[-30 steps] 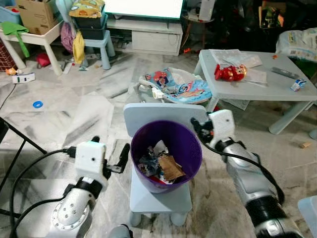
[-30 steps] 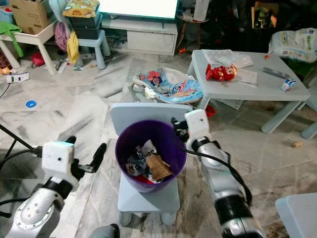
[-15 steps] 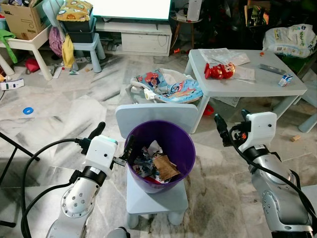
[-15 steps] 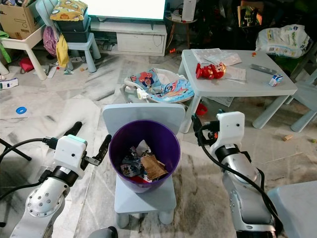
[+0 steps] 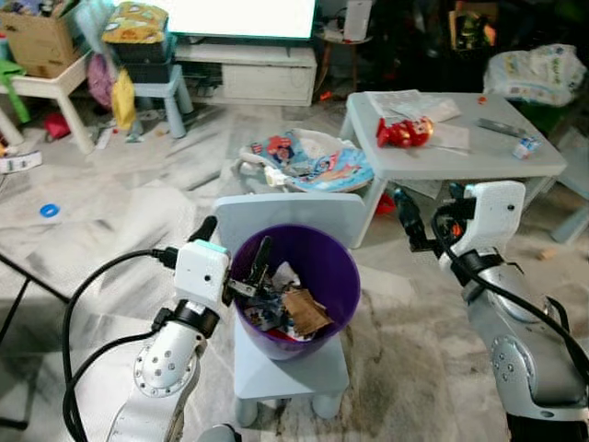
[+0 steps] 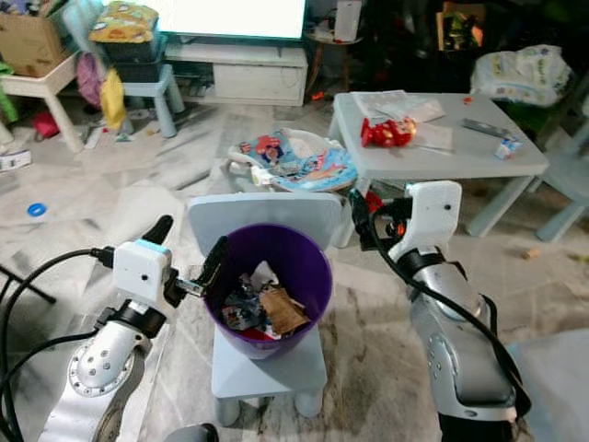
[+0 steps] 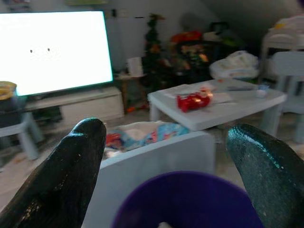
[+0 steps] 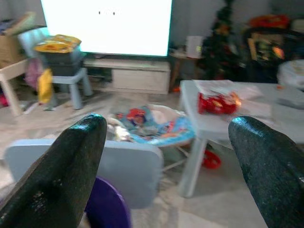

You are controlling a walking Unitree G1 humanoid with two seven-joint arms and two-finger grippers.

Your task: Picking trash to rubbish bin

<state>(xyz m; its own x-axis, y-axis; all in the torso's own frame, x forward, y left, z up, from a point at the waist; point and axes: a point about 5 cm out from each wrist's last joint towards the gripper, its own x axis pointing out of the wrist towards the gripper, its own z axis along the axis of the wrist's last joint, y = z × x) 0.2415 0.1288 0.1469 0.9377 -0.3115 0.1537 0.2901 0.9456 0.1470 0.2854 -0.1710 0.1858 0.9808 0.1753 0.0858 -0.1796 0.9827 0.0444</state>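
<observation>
Now | left end effector (image 5: 237, 261) open at bin (image 5: 342, 267) rim, 9 o'clock | right end effector (image 5: 425, 218) open, empty | trash (image 5: 287, 308) light, crumpled; pinch an edge

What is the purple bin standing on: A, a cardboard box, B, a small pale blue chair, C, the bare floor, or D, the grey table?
B: the purple bin sits on the seat of a small pale blue chair, with the chair's backrest rising behind it.

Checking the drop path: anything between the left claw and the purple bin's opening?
Nothing visible. The left claw sits open at the rim of the purple bin, one finger over the trash inside. The right claw hovers open, off beside the bin.
</observation>
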